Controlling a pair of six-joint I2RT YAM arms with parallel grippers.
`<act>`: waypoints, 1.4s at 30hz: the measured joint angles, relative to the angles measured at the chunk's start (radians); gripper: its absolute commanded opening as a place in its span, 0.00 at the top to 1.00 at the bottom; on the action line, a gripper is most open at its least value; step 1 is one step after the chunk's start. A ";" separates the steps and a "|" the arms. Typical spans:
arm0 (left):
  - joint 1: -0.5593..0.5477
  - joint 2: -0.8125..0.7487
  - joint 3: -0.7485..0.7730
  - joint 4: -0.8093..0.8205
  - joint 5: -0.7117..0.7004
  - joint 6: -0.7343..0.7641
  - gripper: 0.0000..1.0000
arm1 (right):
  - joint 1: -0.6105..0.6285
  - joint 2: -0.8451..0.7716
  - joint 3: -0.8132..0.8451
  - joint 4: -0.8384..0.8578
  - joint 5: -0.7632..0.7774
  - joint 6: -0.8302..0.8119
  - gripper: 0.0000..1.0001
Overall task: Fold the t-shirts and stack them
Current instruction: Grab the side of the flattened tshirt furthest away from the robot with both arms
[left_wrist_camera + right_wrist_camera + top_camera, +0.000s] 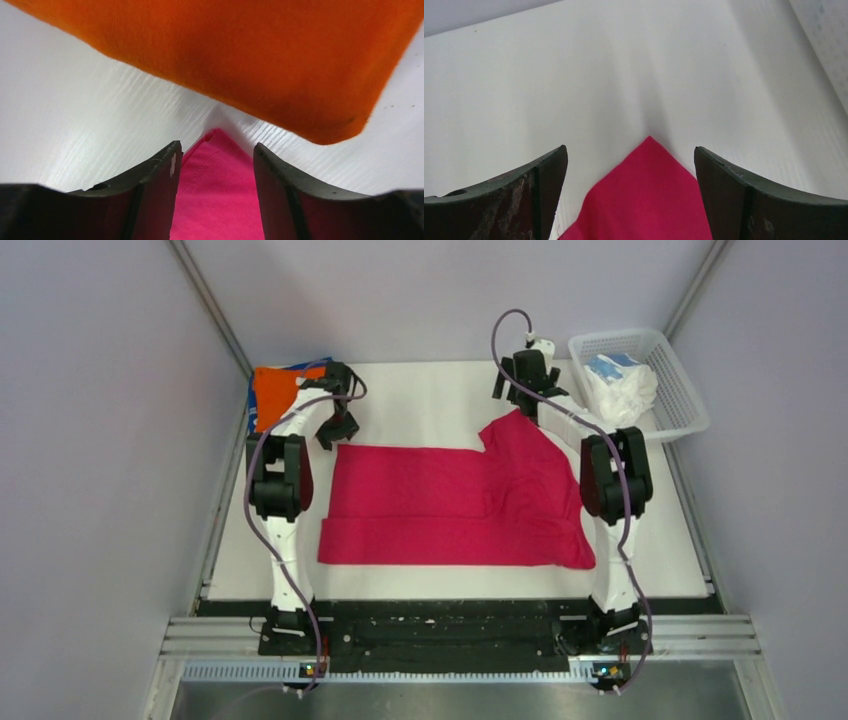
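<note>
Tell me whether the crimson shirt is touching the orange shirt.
Apart. The left wrist view shows a strip of bare white table between the corner of the crimson shirt and the orange shirt.

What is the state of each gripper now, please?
Left gripper: open, corner of the crimson-pink t-shirt between its fingers.
Right gripper: open, still above another corner of that shirt, nothing between its fingers.

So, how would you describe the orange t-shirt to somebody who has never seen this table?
Look at the white table and go to its far left corner. There lies the orange t-shirt, folded. It is the only orange cloth in the scene, and it covers far less of the table than the crimson-pink t-shirt spread over the middle.
</note>
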State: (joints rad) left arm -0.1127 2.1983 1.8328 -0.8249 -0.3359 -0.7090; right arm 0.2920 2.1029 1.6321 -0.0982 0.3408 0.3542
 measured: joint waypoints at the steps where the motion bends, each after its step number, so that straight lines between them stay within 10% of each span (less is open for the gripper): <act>1: 0.000 0.003 0.000 -0.008 -0.001 -0.003 0.41 | 0.000 0.030 0.036 -0.004 -0.003 -0.006 0.05; 13: 0.000 0.046 -0.005 -0.014 0.017 -0.052 0.65 | 0.000 0.221 0.230 -0.034 -0.076 -0.045 0.14; 18: 0.000 0.047 -0.005 -0.014 0.030 -0.060 1.00 | 0.000 0.280 0.267 -0.073 -0.092 -0.056 0.15; 30: 0.000 0.008 -0.064 -0.005 0.051 -0.060 1.00 | 0.021 0.312 0.298 -0.145 -0.030 -0.065 0.33; 42: -0.009 -0.040 -0.108 -0.006 0.060 -0.059 1.00 | 0.026 0.196 0.106 -0.124 0.060 0.086 0.80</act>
State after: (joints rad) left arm -0.1219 2.1586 1.7245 -0.8310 -0.2760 -0.7677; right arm 0.3183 2.2993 1.7386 -0.2222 0.4011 0.4400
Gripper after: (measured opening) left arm 0.015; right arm 0.314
